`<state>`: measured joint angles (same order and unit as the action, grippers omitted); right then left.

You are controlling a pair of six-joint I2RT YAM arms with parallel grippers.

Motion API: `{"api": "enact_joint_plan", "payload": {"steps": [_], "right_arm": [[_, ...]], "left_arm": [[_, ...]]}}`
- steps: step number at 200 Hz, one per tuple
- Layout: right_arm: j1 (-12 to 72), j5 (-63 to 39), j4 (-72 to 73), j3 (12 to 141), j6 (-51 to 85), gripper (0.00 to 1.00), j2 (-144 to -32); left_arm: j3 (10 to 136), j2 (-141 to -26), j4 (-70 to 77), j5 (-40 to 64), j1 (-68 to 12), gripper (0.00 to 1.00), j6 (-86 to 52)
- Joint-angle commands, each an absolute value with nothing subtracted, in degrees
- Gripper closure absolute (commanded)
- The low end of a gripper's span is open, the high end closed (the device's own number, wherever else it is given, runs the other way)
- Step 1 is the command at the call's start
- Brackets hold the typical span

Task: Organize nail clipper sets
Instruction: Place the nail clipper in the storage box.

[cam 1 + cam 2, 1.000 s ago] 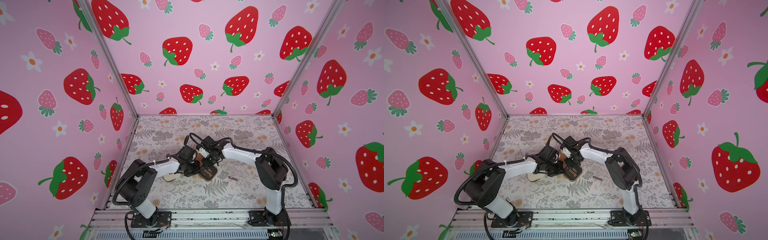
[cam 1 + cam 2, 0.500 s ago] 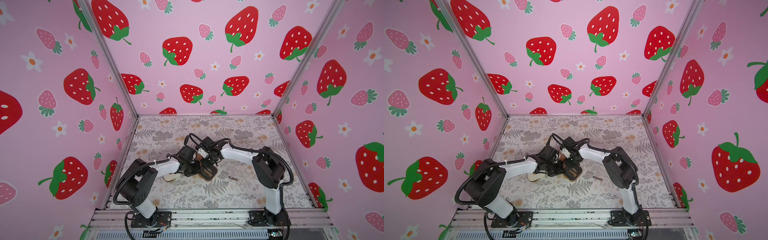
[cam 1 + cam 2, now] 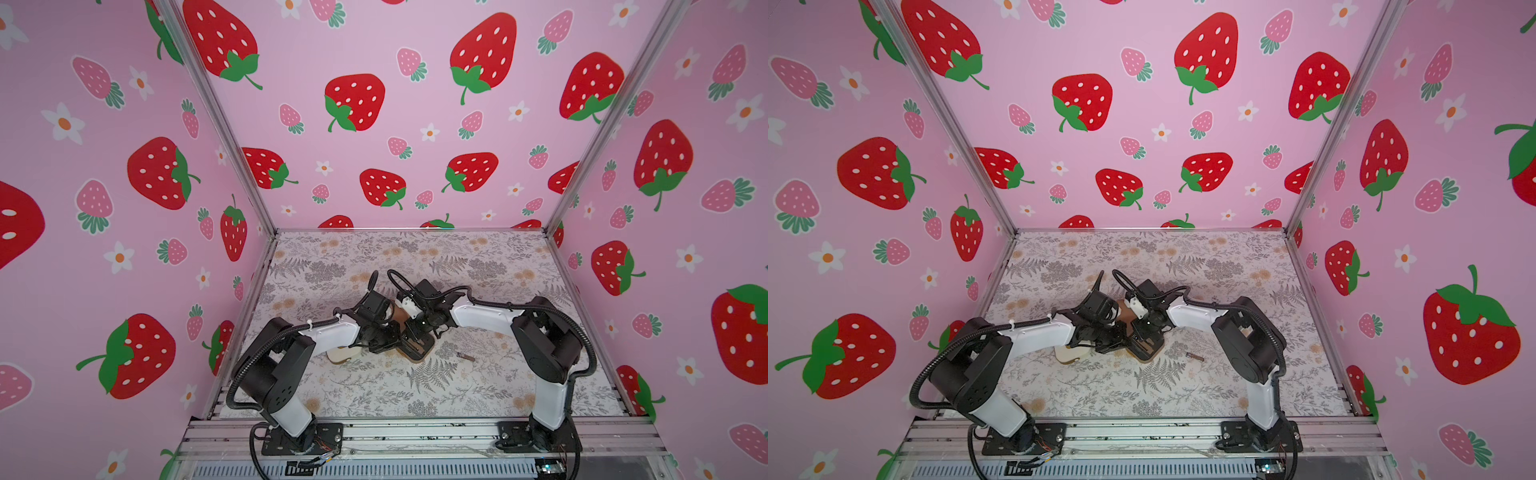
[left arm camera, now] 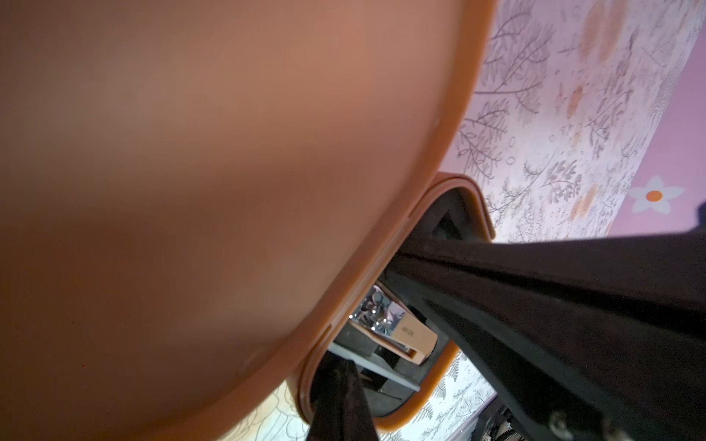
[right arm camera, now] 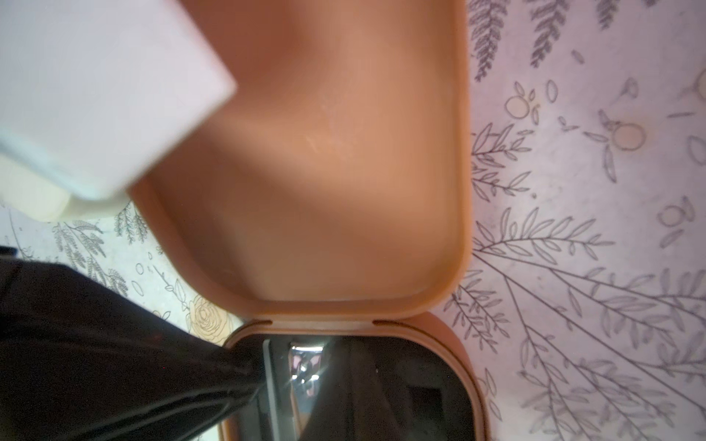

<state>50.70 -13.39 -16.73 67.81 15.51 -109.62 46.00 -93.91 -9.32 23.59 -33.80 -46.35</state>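
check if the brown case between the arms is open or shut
Open: in the right wrist view its lid stands raised off the base, baring the black insert and a metal clipper.

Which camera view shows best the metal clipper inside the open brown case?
The left wrist view: the clipper lies in focus, with shiny head and pale lever. The right wrist view shows only a shiny strip of it between dark parts. In both top views it cannot be made out.
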Motion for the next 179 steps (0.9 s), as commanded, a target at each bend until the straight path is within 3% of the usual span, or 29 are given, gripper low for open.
{"api": "enact_joint_plan", "payload": {"steps": [1, 179], "right_arm": [[50.45, -11.76, -21.17, 61.26, 18.54, 0.93, -113.84], [51.77, -9.69, -10.18, 43.9, 26.81, 0.94, -116.71]], "left_arm": [[45.71, -95.71, -13.01, 22.54, -34.1, 1.0, -46.18], [45.31, -92.94, -14.77, 21.95, -34.1, 1.0, -45.55]]}}
